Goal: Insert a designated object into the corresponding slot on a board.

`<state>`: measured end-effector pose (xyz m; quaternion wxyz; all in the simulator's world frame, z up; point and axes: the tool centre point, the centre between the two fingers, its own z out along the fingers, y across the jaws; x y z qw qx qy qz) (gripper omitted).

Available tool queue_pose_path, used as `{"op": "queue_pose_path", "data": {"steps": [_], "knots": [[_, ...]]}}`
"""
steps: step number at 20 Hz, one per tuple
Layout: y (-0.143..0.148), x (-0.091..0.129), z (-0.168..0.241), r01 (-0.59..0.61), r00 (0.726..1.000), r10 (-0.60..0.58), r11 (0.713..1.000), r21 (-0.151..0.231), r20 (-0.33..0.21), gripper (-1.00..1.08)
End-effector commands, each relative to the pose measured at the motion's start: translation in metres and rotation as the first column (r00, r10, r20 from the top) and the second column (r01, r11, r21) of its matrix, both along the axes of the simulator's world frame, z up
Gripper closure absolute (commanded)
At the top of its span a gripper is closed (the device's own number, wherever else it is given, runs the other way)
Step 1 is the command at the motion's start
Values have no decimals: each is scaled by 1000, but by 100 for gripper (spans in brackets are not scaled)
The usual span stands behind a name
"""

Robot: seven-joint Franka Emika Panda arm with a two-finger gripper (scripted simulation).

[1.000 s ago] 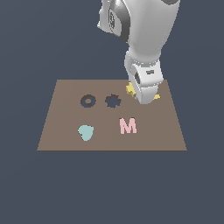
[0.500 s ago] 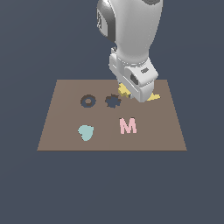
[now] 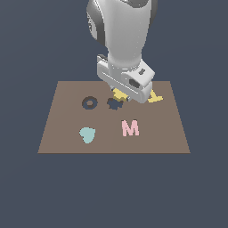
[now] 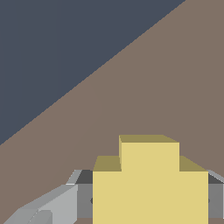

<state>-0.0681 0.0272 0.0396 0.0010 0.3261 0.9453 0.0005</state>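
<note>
The brown board lies flat. The jagged dark navy slot is near its middle. My gripper is shut on the chunky yellow cross block and holds it just behind and slightly to the exterior view's right of the slot, a little above the board. The arm hides part of the block there. In the wrist view the yellow block fills the space between my grey fingers, over the board.
A dark ring cutout lies to the exterior view's left of the slot. A teal heart shape and a pink M sit nearer the front. A thin yellow T piece lies to the right, partly behind the arm.
The arm has carried the yellow block toward the exterior view's left, from near the T piece to just beside the navy slot.
</note>
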Motion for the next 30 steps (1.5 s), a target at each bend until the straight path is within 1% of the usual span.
{"op": "queue_pose_path", "data": {"steps": [1, 8, 15, 22, 30], "knots": [[-6, 5, 0, -75, 997, 75, 997, 0, 1, 108], [-16, 16, 1, -233, 972, 233, 972, -1, 0, 108], [-22, 25, 1, -334, 942, 334, 942, -1, 0, 108], [-24, 29, 1, -378, 926, 378, 926, -1, 0, 108], [-24, 29, -3, -379, 926, 379, 926, -1, -1, 108]]}}
